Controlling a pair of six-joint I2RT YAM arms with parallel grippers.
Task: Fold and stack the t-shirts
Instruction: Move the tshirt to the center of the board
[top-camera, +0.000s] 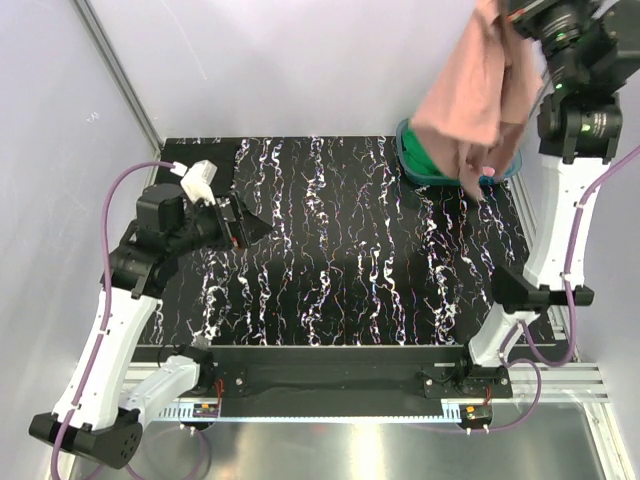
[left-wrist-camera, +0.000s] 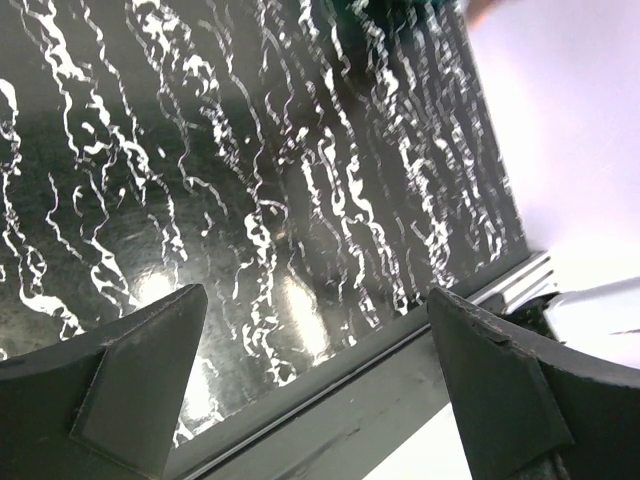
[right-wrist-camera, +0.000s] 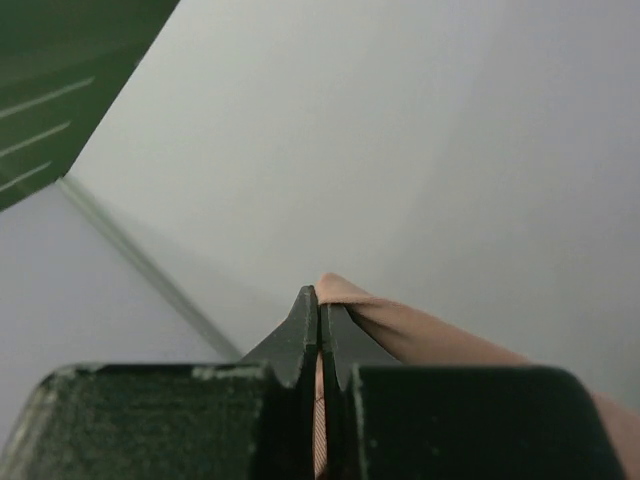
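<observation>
My right gripper (top-camera: 508, 14) is raised high at the back right and is shut on the salmon-pink t-shirt (top-camera: 478, 90), which hangs down over the teal basket (top-camera: 506, 170). In the right wrist view the shut gripper (right-wrist-camera: 320, 300) pinches a fold of this salmon-pink t-shirt (right-wrist-camera: 420, 335). A green t-shirt (top-camera: 428, 158) lies in the basket. A bit of bright pink cloth (top-camera: 487, 171) shows at the hanging shirt's lower edge. A black t-shirt (top-camera: 200, 155) lies at the table's back left corner. My left gripper (top-camera: 262, 228) is open and empty above the left side of the table, also in the left wrist view (left-wrist-camera: 315, 350).
The black marbled table (top-camera: 340, 250) fills the middle. White walls stand at the back and sides, with a metal post (top-camera: 115, 70) at the back left. A metal rail (top-camera: 340, 385) runs along the near edge.
</observation>
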